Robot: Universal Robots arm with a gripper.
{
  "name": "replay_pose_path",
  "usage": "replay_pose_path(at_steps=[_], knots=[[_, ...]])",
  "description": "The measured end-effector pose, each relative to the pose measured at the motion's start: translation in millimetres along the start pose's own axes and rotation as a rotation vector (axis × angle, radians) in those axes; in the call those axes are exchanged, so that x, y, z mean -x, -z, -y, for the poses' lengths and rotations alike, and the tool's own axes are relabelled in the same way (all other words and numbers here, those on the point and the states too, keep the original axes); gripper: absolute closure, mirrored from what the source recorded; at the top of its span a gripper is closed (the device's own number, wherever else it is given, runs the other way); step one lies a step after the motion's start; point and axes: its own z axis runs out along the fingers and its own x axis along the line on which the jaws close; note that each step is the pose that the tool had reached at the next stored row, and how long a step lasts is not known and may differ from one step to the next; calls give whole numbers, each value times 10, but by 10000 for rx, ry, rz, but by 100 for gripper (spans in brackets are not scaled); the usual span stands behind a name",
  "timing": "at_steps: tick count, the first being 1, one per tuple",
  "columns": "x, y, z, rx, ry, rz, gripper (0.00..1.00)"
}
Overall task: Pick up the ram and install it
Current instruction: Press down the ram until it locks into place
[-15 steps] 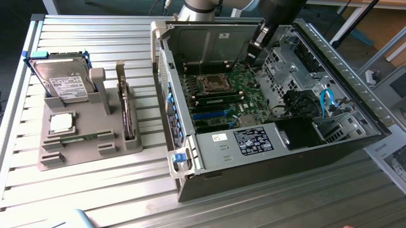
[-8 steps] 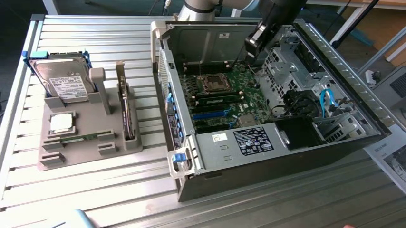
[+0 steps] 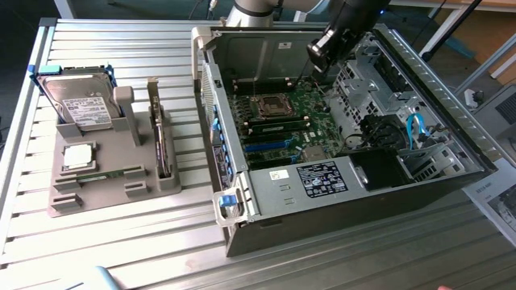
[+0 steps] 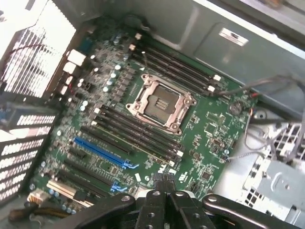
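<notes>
My tool (image 4: 165,193) is clenched empty above the motherboard (image 4: 157,119) inside the open computer case (image 3: 451,103). One ram stick (image 3: 278,128) sits seated below the CPU socket (image 4: 159,102); another lies in the grey holder (image 3: 101,176), exterior view's left. Descending clenched risks striking the slots.

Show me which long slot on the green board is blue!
The long slot just beyond the black memory slots from the silver socket. It is bright blue; the long slots around it are black.

One open computer case (image 3: 339,181) holds one motherboard (image 4: 200,143) with one processor socket (image 4: 159,105), beside one grey holder tray (image 3: 96,187) carrying one hard drive (image 3: 81,106).
</notes>
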Motion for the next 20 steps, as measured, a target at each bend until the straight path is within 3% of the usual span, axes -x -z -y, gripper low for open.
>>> replay_pose_path(at_steps=[6,9,16,20], knots=[[0,0,0,-33,-1466,45,90],[0,0,0,-61,-2635,80,90],[0,0,0,-108,-4690,141,90],[0,0,0,-109,-4691,142,90]])
